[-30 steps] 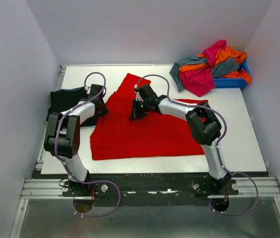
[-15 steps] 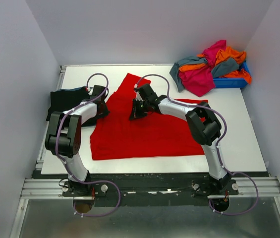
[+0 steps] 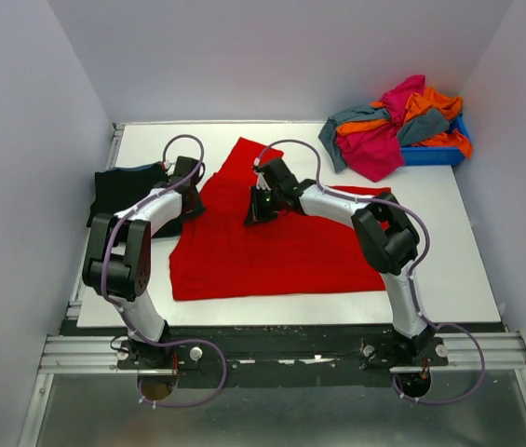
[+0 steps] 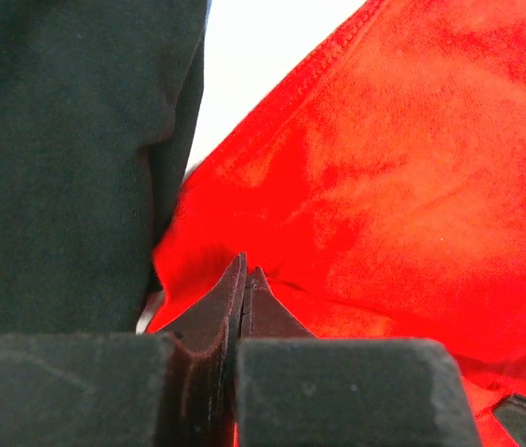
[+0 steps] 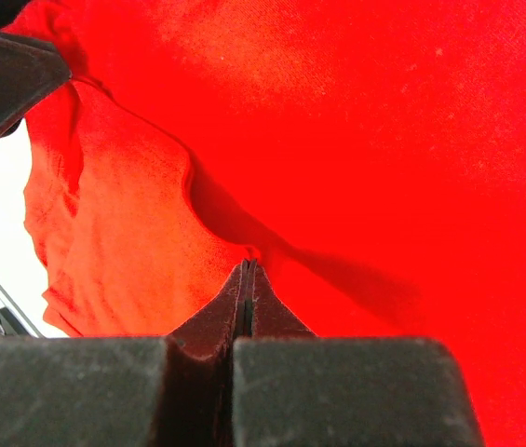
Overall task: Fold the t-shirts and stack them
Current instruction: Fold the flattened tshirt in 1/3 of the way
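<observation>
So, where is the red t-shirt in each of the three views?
Top external: the red t-shirt lies spread across mid-table.
Left wrist: right side, beside the black t-shirt.
Right wrist: fills nearly the whole picture.
Shared landmark: the white table, bare beside it.

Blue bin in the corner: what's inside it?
A heap of t-shirts, magenta, orange and grey-teal, spills over the blue bin. The heap hides its bottom and anything underneath.
</observation>
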